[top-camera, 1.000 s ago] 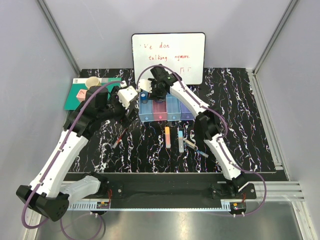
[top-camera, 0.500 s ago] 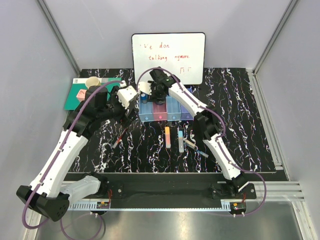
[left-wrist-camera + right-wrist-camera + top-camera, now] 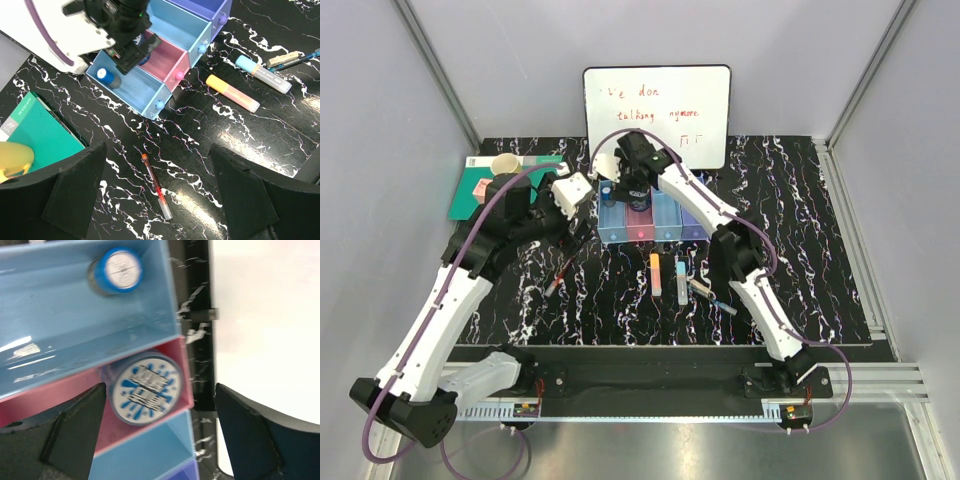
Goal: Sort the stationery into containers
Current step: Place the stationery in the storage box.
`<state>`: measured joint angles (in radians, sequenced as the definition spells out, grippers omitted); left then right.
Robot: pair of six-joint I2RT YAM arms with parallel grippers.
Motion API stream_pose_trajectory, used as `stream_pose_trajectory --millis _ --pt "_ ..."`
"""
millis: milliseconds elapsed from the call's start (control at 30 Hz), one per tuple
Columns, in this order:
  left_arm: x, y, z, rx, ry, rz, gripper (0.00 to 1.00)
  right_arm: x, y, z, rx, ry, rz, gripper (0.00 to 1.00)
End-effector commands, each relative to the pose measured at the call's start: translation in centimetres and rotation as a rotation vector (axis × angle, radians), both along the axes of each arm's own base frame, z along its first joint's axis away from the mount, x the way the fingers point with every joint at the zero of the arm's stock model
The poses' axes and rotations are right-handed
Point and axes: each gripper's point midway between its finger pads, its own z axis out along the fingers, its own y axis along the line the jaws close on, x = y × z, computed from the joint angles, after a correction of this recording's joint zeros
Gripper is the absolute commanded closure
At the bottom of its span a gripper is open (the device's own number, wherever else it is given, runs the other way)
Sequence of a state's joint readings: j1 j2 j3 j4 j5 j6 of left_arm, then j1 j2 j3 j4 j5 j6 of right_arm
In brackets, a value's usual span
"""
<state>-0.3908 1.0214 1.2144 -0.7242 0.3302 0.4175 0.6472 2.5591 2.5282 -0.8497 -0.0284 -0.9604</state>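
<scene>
A round disc (image 3: 146, 388) with a blue and white label lies in the pink bin (image 3: 60, 392) of the containers (image 3: 650, 222). My right gripper (image 3: 159, 390) hangs open over it, its fingers well clear of the disc on both sides. A small blue-capped item (image 3: 117, 270) sits in the leftmost blue bin (image 3: 131, 86). On the table below my open left gripper (image 3: 157, 150) lies the dark-red pen (image 3: 155, 186), untouched. The orange marker (image 3: 232, 93), the light-blue marker (image 3: 262, 74) and small pens (image 3: 292, 57) lie in front of the bins.
A whiteboard (image 3: 657, 115) stands right behind the bins. A green notebook (image 3: 485, 185) at the back left carries a yellow cup (image 3: 505, 163) and a pink cube (image 3: 480, 187). My left gripper (image 3: 578, 205) and right gripper (image 3: 636, 192) hang close together near the bins' left end.
My right gripper has opened and let go of the disc, which now rests in the pink bin. The left arm has shifted slightly.
</scene>
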Motion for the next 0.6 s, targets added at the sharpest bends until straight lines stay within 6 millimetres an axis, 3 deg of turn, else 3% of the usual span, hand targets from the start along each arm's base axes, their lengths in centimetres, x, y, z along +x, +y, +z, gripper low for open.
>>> stream_pose_trajectory --millis 0,167,200,233,333,433,467,500,533,567 --pt "0.0 -0.3 2.4 -0.046 -0.065 -0.015 0.10 0.8 0.9 8.6 0.111 -0.170 -0.042 0.04" --pt "-0.2 0.0 3.3 -0.039 -0.092 -0.014 0.10 0.7 0.3 11.4 0.153 -0.201 -0.108 0.05" --pt "-0.4 0.1 3.3 -0.031 -0.094 -0.018 0.10 0.2 0.0 11.2 0.147 -0.180 -0.117 0.06" --pt "-0.5 0.1 3.5 -0.029 -0.100 -0.022 0.10 -0.6 -0.7 13.0 0.166 -0.180 -0.130 0.07" --pt "-1.1 0.4 3.4 -0.006 -0.111 -0.039 0.10 -4.4 -3.0 13.3 0.174 -0.048 -0.168 0.11" --pt "-1.5 0.7 2.9 0.016 -0.111 -0.052 0.09 -9.7 -6.0 12.8 0.171 0.116 -0.182 0.15" --pt "-1.6 0.7 2.6 0.022 -0.106 -0.057 0.09 -11.8 -7.3 10.0 0.113 0.192 -0.173 0.16" --pt "-1.6 0.7 2.3 0.035 -0.108 -0.066 0.09 -13.3 -8.5 11.9 0.125 0.169 -0.162 0.16" --pt "-1.6 0.8 1.7 0.049 -0.102 -0.073 0.09 -14.4 -9.4 11.5 0.108 0.179 -0.154 0.17" --pt "-1.6 0.8 1.4 0.058 -0.100 -0.077 0.08 -16.1 -10.8 9.2 0.055 0.232 -0.152 0.18"
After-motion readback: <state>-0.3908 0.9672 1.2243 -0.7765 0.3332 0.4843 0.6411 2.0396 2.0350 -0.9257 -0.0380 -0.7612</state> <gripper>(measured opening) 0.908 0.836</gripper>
